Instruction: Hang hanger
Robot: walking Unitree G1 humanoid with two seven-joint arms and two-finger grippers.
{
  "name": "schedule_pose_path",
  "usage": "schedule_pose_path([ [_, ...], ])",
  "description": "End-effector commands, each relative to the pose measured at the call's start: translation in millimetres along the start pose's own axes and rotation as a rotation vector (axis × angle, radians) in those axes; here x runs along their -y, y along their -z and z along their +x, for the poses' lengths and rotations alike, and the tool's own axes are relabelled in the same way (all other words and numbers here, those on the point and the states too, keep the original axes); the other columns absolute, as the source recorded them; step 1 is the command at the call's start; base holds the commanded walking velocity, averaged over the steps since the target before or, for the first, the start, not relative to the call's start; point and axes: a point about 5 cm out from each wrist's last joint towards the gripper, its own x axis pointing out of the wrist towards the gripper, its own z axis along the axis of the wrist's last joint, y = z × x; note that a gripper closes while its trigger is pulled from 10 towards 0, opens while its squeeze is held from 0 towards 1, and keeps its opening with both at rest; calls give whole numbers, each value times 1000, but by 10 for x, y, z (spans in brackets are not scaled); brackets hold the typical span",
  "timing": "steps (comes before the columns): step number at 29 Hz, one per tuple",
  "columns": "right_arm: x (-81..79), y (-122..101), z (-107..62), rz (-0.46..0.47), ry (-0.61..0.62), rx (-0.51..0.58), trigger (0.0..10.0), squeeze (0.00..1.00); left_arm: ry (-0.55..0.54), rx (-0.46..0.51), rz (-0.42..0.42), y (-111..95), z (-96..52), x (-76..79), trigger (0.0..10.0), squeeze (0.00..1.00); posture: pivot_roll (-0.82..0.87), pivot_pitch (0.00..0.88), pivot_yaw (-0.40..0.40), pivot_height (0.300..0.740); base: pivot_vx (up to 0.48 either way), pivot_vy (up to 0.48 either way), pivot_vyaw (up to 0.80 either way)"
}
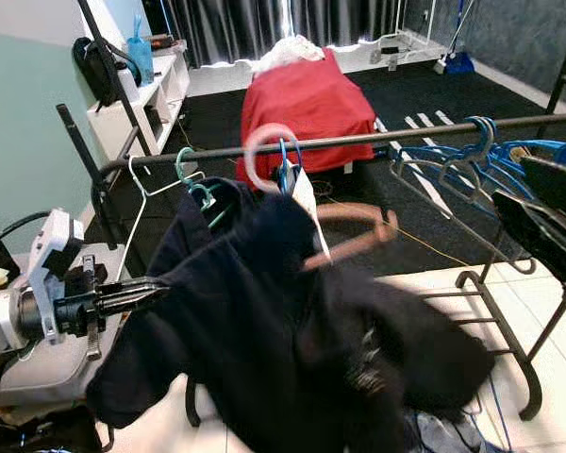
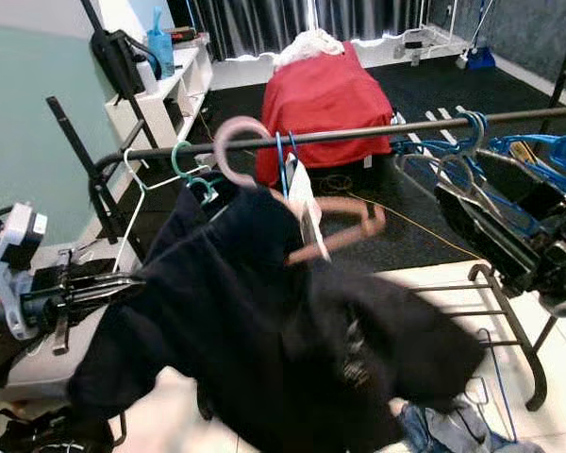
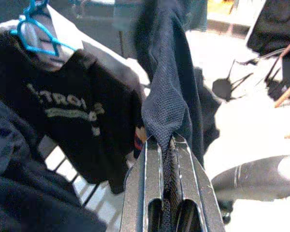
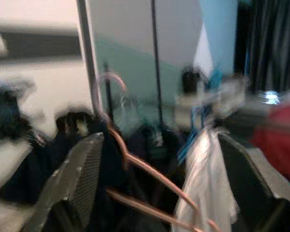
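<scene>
A pink hanger [image 1: 354, 236] carries a dark garment [image 1: 264, 321], and its hook [image 1: 267, 143] sits over the rack's dark rail [image 1: 377, 139]. My left gripper [image 1: 156, 286] is low on the left, shut on a fold of that garment [image 3: 164, 106]; the cloth is pinched between its fingers [image 3: 145, 179]. My right gripper [image 1: 514, 184] is at the right, beside the rail and apart from the hanger, with its jaws wide open and nothing in them. In the right wrist view the blurred pink hanger [image 4: 135, 164] lies beyond its fingers [image 4: 77, 179].
Several blue hangers [image 1: 495, 156] crowd the rail's right end. A teal hanger [image 1: 193, 184] and a white one [image 1: 137, 193] hang at its left. A red-covered piece of furniture [image 1: 307, 104] stands behind the rack, a white shelf [image 1: 141, 99] at back left. Clothes [image 2: 443, 429] lie on the floor.
</scene>
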Motion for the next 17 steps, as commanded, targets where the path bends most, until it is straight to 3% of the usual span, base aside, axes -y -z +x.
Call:
schedule_pose_path([
  [1, -81, 105, 21, 4, -58, -95, 10000, 0, -6, -30, 56, -69, -35, -16, 10000, 0, -173, 0, 79, 710, 0, 0, 0],
  [3, -129, 157, -7, 18, -86, -147, 10000, 0, -12, -42, 73, -71, -19, -27, 10000, 0, -174, 0, 80, 710, 0, 0, 0],
  [9, -77, 68, -75, 12, -36, -108, 10000, 0, 12, -57, 97, -108, -8, -21, 10000, 0, -179, 0, 86, 710, 0, 0, 0],
  [10, -31, 113, -113, -3, -8, -168, 10000, 0, 39, -59, 107, -143, -3, 0, 10000, 0, -179, 0, 86, 710, 0, 0, 0],
  [12, -31, 113, -113, -3, -8, -168, 10000, 0, 39, -59, 107, -143, -3, 0, 10000, 0, -179, 0, 86, 710, 0, 0, 0],
  [13, 12, 202, -145, -16, 15, -258, 10000, 0, 79, -60, 118, -184, 13, 33, 10000, 0, -184, 0, 83, 710, 0, 0, 0],
  [14, 12, 202, -145, -16, 15, -258, 10000, 0, 79, -60, 118, -184, 13, 33, 10000, 0, -184, 0, 83, 710, 0, 0, 0],
  [15, 43, 287, -177, -30, 22, -333, 10000, 0, 121, -66, 130, -221, 34, 71, 10000, 0, -182, 0, 81, 710, 0, 0, 0],
  [17, 43, 287, -177, -30, 22, -333, 10000, 0, 121, -66, 130, -221, 34, 71, 10000, 0, -182, 0, 81, 710, 0, 0, 0],
])
